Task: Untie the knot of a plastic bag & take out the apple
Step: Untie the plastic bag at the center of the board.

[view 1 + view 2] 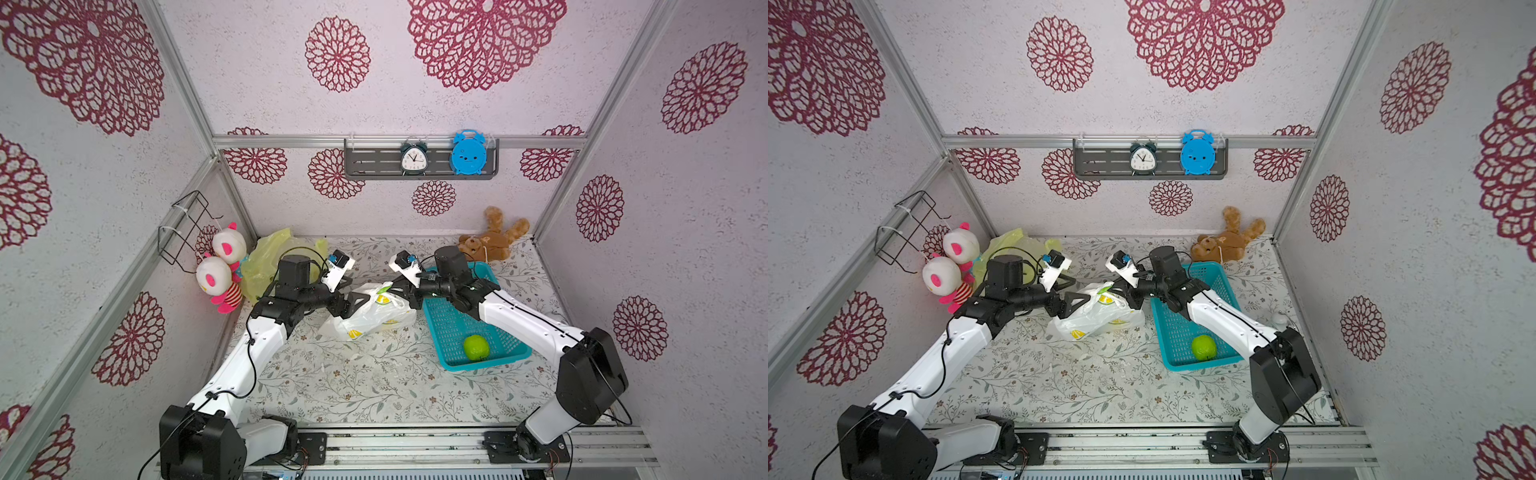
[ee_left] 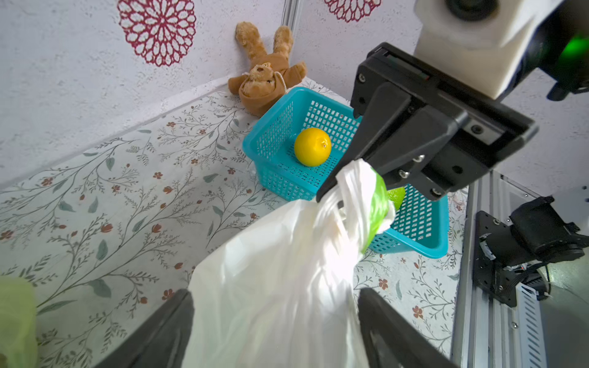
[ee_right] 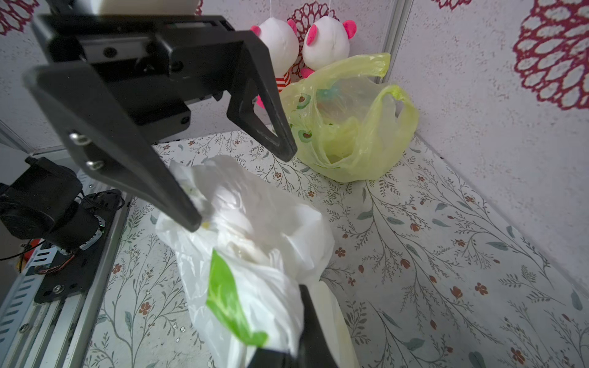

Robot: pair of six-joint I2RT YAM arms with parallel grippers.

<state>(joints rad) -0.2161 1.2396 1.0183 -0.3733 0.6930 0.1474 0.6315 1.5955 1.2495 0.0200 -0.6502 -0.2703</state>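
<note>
The plastic bag (image 1: 370, 316) – white, printed with lemon slices and a green leaf – lies on the flowered table (image 1: 353, 386) near its middle, between the two grippers and just beside the teal basket (image 1: 478, 368) on the right. The right gripper (image 2: 350, 188) has its jaws pressed together on the bag's bunched, twisted top, lifting that end off the table while the rest of the bag sags down. Whether the bunch is a tied knot cannot be told. The left gripper (image 3: 239, 188) faces it from the other side with its jaws wide apart, holding nothing. In the right wrist view one of its fingertips (image 3: 191, 223) touches the crumpled plastic and the other stands clear above the table. In the left wrist view the bag (image 2: 280, 270) fills the gap between those spread fingers. What the bag holds is hidden by the plastic. A green apple (image 1: 476, 347) sits in the near end of the basket, apart from the bag – both top views show it (image 1: 1203, 347). The left wrist view also shows a yellow round fruit (image 2: 312, 146) at the basket's far end. A yellow-green bag (image 3: 350, 127) slumps open in the far left corner below two white-and-pink plush toys (image 1: 220, 266). A brown teddy bear (image 1: 494, 241) lies against the far wall behind the basket.
</note>
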